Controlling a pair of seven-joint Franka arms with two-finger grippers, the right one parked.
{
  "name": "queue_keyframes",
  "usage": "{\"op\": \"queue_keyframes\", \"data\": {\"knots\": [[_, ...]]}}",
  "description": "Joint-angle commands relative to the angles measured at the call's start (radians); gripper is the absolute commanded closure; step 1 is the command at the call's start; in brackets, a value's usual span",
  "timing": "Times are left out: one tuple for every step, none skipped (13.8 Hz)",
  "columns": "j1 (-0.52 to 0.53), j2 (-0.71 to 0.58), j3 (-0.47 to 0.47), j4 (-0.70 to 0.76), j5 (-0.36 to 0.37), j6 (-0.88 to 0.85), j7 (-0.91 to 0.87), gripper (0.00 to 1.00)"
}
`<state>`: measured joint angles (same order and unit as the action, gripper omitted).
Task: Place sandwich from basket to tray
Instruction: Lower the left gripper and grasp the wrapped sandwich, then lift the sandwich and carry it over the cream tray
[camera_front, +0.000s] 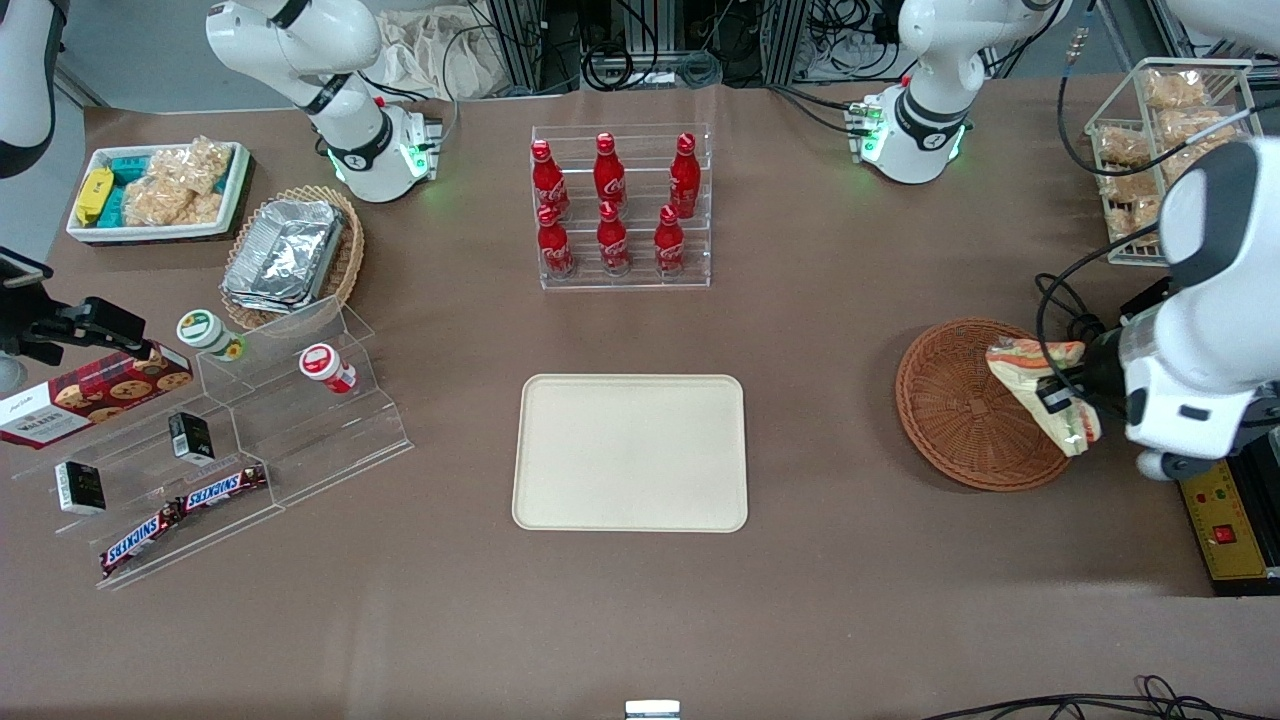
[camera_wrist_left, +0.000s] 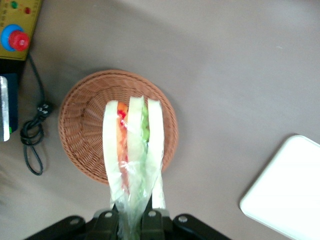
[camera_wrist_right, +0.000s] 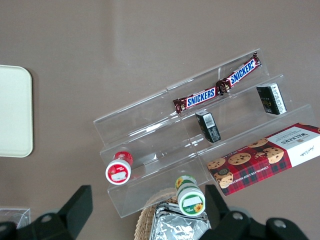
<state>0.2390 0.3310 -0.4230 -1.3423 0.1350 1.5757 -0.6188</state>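
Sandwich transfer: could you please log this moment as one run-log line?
phase: carry | gripper: shut on sandwich, above basket | basket: no contents visible | tray: nothing on it, toward parked arm's end

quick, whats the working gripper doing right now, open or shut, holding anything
Left gripper: shut on the clear-wrapped triangular wedge sandwich, holding it lifted above the round reddish-brown wicker basket, not yet over the flat cream-beige rectangular tray.

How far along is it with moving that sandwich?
Picked up: the gripper is shut on the sandwich, which is lifted over the basket. In hand: carrying it. Left: moving to the tray, which holds nothing yet, and setting it down.
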Motion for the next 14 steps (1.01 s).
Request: {"op": "queue_keyframes", "data": {"knots": [[-0.019,0.033,-0.034,0.063,-0.040,-0.017,0.085,1.00],[-0.045,0.039,-0.049,0.058,-0.028,-0.001,0.097,1.00],[-0.094,0.061,-0.051,0.046,-0.019,0.044,0.100,1.00],[-0.160,0.085,-0.046,0.031,-0.009,0.091,0.100,1.00],[-0.212,0.118,-0.043,0.020,0.018,0.140,0.096,1.00],[-0.266,0.164,-0.043,0.019,0.055,0.180,0.088,1.00],[-0.321,0.212,-0.043,0.020,0.081,0.225,0.085,1.00],[-0.367,0.264,-0.042,0.020,0.104,0.268,0.085,1.00],[-0.409,0.313,-0.040,0.020,0.138,0.294,0.083,1.00],[-0.444,0.363,-0.040,0.025,0.170,0.326,0.080,1.00],[-0.467,0.402,-0.039,0.026,0.187,0.377,0.056,1.00],[-0.483,0.436,-0.039,0.028,0.198,0.435,0.028,1.00],[-0.489,0.465,-0.039,0.028,0.213,0.475,0.018,1.00],[-0.489,0.502,-0.039,0.031,0.213,0.496,0.014,1.00]]}}
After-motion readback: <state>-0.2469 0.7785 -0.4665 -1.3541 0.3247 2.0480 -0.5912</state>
